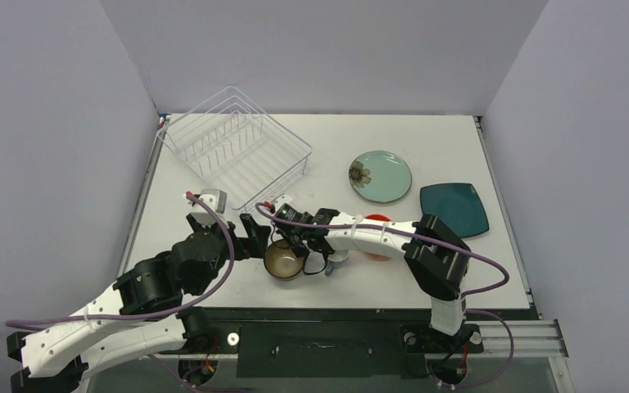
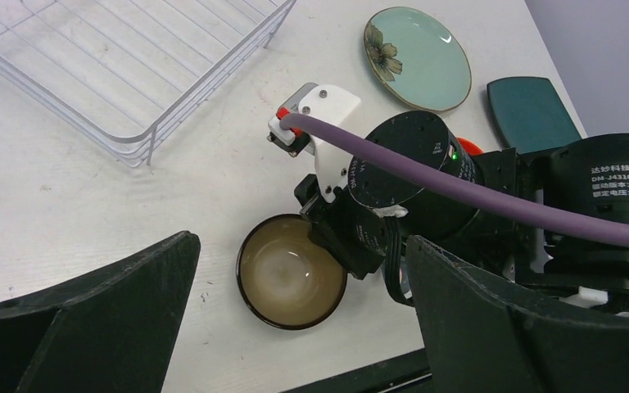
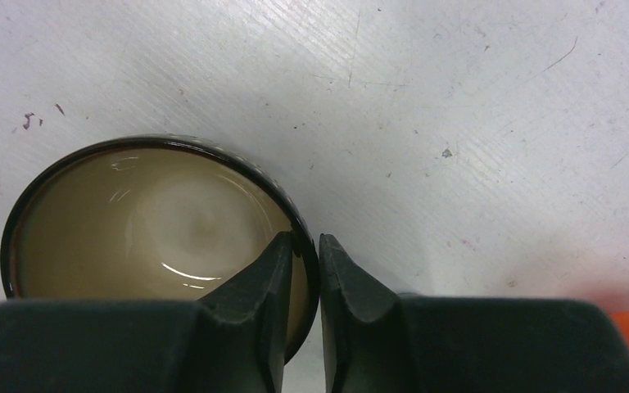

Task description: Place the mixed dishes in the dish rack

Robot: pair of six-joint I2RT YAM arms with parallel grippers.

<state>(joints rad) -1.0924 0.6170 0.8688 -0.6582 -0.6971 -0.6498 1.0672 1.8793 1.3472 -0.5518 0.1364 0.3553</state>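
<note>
The right gripper (image 3: pixel 305 246) pinches the dark rim of the glossy round brown bowl (image 3: pixel 156 221) near the table's (image 1: pixel 450 135) front edge, jaws astride its beige-lined wall. The left gripper (image 2: pixel 300 246) gapes wide beside it. The white wire dish rack (image 1: pixel 237 147) sits at the far left corner.

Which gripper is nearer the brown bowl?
Right. The right gripper pinches the rim of the brown bowl, one finger inside; the left gripper hangs open just short of it, apart.

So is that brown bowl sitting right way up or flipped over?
Right way up. The brown bowl shows its beige inside facing up, resting on the table; the right gripper pinches its rim.
</note>
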